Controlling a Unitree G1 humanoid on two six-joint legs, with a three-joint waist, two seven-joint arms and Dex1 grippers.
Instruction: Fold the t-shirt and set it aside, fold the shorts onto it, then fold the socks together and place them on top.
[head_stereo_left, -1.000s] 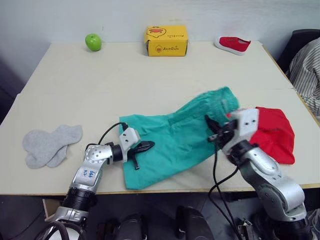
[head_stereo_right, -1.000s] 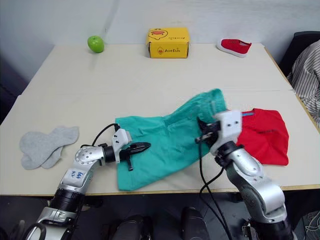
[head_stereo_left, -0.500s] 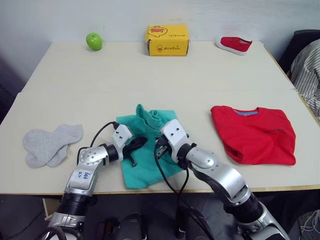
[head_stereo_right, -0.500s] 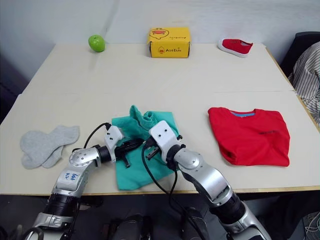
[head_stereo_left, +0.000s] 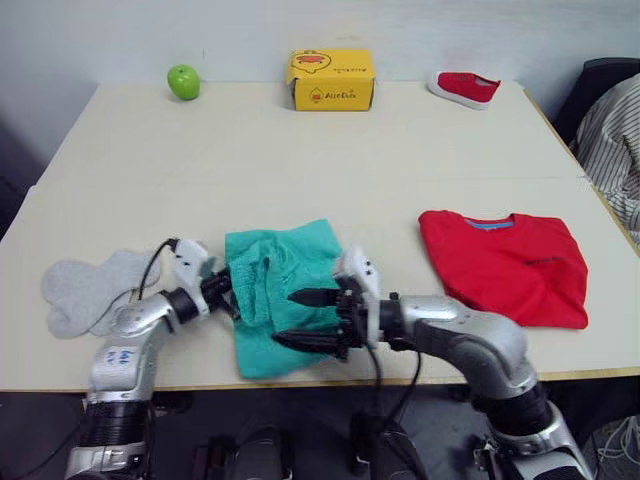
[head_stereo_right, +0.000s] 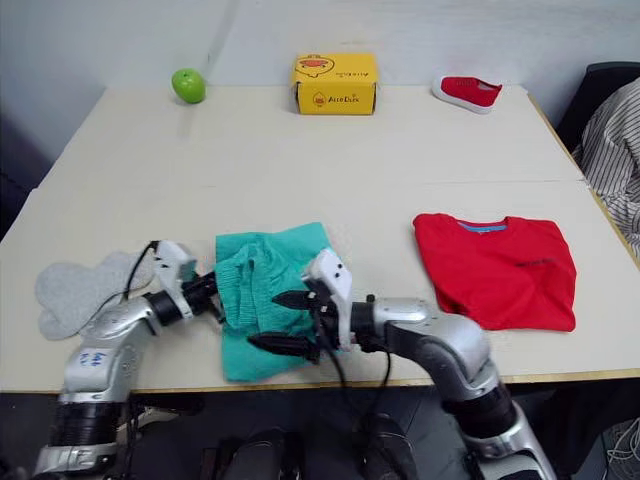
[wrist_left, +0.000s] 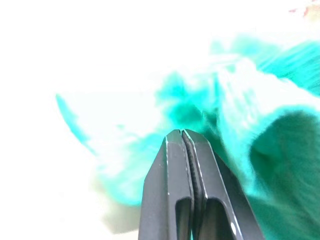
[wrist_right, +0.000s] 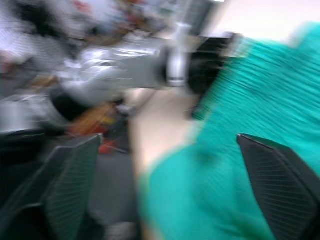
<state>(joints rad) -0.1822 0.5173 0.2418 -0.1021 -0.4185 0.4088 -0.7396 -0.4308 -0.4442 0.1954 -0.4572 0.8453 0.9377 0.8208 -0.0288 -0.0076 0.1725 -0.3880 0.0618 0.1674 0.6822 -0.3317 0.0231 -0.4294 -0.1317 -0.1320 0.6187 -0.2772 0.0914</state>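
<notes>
My left gripper (wrist_left: 182, 137): fingers pressed together at the shorts' (head_stereo_left: 280, 290) left edge | My right gripper (head_stereo_left: 300, 320): fingers spread wide over the shorts, lower centre | t-shirt (head_stereo_left: 505, 265): folded, right | socks (head_stereo_left: 85, 290): lower left | table (head_stereo_left: 300, 160): beige; apple (head_stereo_left: 183, 81), yellow box (head_stereo_left: 331, 79), red shoe (head_stereo_left: 464, 87) along far edge by pale wall.

Your table (head_stereo_left: 300, 150) carried the shorts (head_stereo_left: 280, 295), t-shirt (head_stereo_left: 505, 265), socks (head_stereo_left: 85, 290), apple (head_stereo_left: 184, 81), yellow box (head_stereo_left: 331, 79) and red shoe (head_stereo_left: 464, 87).
</notes>
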